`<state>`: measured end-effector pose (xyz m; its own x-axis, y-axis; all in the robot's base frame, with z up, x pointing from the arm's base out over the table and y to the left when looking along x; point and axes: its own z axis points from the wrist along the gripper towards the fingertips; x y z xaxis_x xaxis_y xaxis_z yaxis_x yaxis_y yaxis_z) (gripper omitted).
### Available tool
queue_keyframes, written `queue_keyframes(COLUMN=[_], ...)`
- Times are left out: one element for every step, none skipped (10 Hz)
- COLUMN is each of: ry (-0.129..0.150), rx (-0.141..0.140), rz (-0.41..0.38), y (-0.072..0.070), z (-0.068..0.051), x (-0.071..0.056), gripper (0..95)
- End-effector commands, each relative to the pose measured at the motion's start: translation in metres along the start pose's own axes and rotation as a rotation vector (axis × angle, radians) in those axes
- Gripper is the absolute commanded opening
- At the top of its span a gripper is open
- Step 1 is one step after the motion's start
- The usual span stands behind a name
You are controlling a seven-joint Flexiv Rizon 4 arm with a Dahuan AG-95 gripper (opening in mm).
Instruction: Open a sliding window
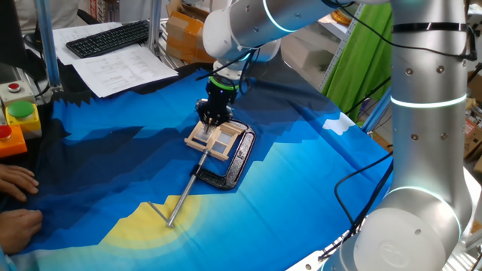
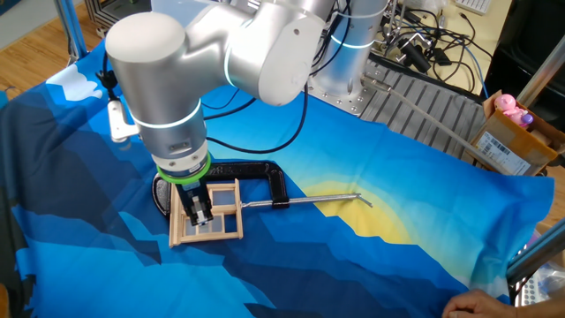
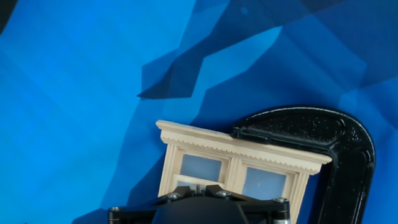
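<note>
The sliding window (image 1: 224, 141) is a small tan wooden frame with pale panes, lying flat on the blue cloth and held by a black C-clamp (image 1: 239, 156). It also shows in the other fixed view (image 2: 209, 237) and in the hand view (image 3: 242, 153). My gripper (image 1: 212, 119) points straight down onto the window, with its fingertips on the panes near the middle crossbar (image 2: 201, 215). In the hand view the gripper (image 3: 194, 185) has its jaws drawn close together, with only a thin gap over the window. The fingertips themselves are hidden by the hand.
The clamp's metal rod handle (image 1: 183, 199) sticks out toward the yellow patch of the cloth. A person's hands (image 1: 16, 197) rest at the left table edge. A button box (image 1: 21, 120), papers and a keyboard (image 1: 108, 38) lie at the back left. A cable (image 1: 361, 181) runs by the arm's base.
</note>
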<state>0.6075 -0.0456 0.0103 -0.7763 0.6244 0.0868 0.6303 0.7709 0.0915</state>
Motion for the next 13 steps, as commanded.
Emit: queue_keyframes(ry=[-0.002, -0.002, -0.003, -0.004, -0.006, -0.005, -0.005, -0.006, -0.004, -0.003, -0.003, -0.004, -0.005], rx=[0.001, 0.001, 0.001, 0.003, 0.004, 0.004, 0.005, 0.005, 0.003, 0.004, 0.005, 0.005, 0.005], rz=[-0.004, -0.006, -0.008, -0.011, -0.013, -0.015, -0.021, -0.024, -0.026, -0.029, -0.030, -0.034, -0.042], y=[-0.001, 0.000, 0.000, -0.001, -0.001, -0.001, -0.001, -0.002, -0.002, -0.002, -0.002, -0.003, -0.004], z=[0.001, 0.000, 0.000, 0.000, 0.000, 0.000, 0.000, 0.000, 0.000, -0.001, -0.001, -0.001, 0.000], x=[-0.002, -0.003, -0.003, -0.004, -0.005, -0.006, -0.009, -0.010, -0.013, -0.015, -0.017, -0.019, -0.021], gripper=[0.0, 0.0, 0.0, 0.0, 0.0, 0.0, 0.0, 0.0, 0.0, 0.0, 0.0, 0.0, 0.0])
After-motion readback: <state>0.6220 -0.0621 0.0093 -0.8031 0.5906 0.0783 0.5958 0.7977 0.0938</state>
